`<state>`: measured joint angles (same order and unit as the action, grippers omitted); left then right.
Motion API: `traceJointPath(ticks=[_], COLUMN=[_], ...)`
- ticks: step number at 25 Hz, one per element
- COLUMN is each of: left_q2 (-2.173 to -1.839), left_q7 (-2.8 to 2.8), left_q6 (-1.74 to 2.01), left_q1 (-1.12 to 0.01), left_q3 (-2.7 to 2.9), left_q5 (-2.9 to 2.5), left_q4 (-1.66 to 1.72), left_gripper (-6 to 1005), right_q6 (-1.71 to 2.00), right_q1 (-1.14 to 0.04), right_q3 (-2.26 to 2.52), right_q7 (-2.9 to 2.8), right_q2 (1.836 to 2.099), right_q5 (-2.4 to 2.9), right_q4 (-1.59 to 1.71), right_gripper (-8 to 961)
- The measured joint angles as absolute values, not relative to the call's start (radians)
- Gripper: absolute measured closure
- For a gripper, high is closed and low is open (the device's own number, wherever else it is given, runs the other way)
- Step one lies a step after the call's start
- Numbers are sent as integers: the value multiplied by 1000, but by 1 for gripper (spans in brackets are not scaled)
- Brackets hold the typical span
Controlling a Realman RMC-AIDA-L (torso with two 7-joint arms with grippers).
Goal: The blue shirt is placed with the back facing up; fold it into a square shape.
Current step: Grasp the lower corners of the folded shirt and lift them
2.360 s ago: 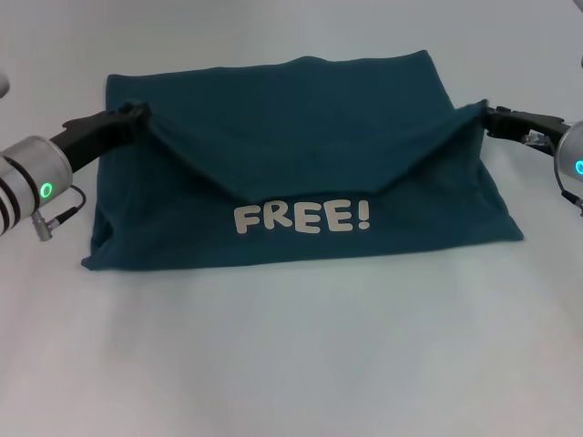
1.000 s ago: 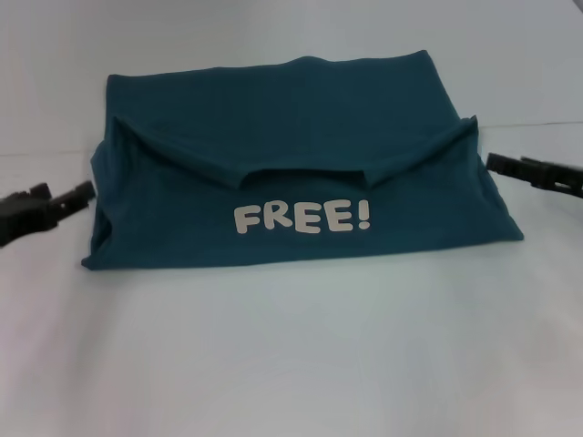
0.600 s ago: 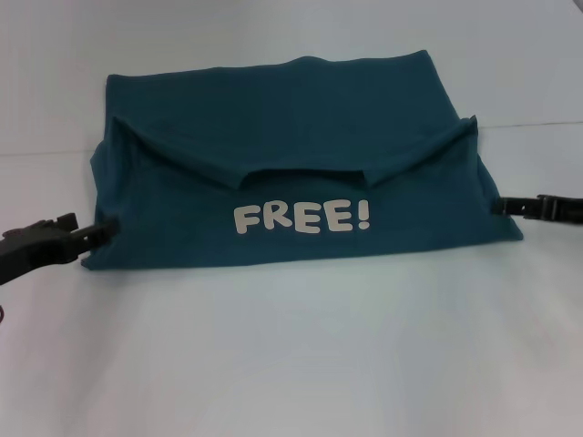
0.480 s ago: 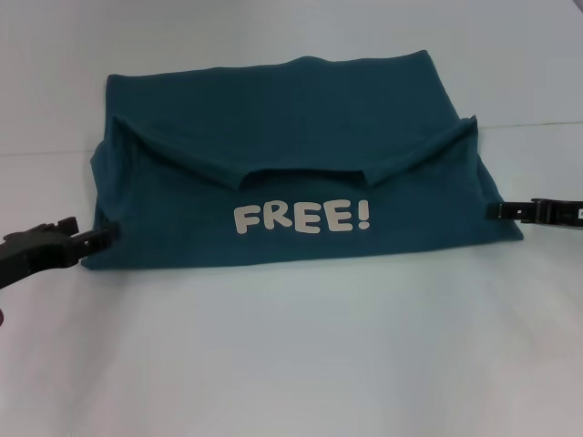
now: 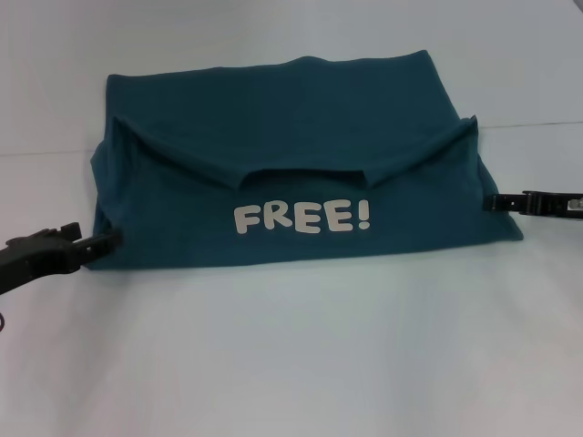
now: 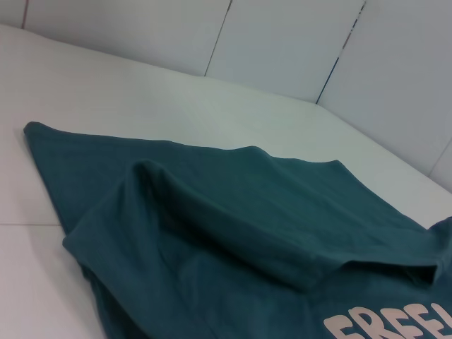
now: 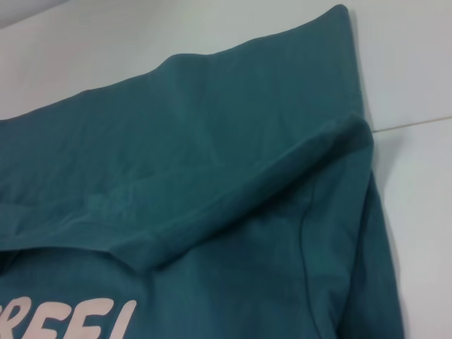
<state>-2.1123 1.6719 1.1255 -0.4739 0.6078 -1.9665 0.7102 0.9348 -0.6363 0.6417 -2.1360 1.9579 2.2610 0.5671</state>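
Note:
The blue shirt (image 5: 291,173) lies on the white table, partly folded, with its top flaps turned down over the middle and the white "FREE!" lettering (image 5: 302,218) facing up near the front edge. My left gripper (image 5: 107,241) sits low at the shirt's near left corner, its tip hovering above the fabric edge. At the shirt's right side, a little above the near right corner, my right gripper (image 5: 492,202) has its tip against the cloth. The left wrist view shows the shirt (image 6: 247,233) and its folded flap. The right wrist view shows the shirt (image 7: 212,176) alone.
The white table (image 5: 291,364) stretches around the shirt on all sides, with a faint seam line (image 5: 46,153) running across behind it. White wall panels (image 6: 282,42) stand beyond the table's far edge.
Both grippers have let go of the folded-in flaps and dropped from the shirt's upper sides to its near corners. The flaps now lie in raised folds. In the last half second both tips closed in slightly.

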Motion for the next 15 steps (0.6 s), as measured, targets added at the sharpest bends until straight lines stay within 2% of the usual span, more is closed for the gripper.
traceJointPath(ticks=[15], left_q2=[-2112], left_q7=[1672], left_q6=[1118], left_q1=[-478], left_q3=[606], left_q5=[-1966], left_q4=[715], left_gripper=[174], right_q6=[816], right_q1=[-674], right_q3=[696], right_q7=[-2134], right_q2=[1979], right_q5=[2263], right_q4=[490], right_gripper=[197])
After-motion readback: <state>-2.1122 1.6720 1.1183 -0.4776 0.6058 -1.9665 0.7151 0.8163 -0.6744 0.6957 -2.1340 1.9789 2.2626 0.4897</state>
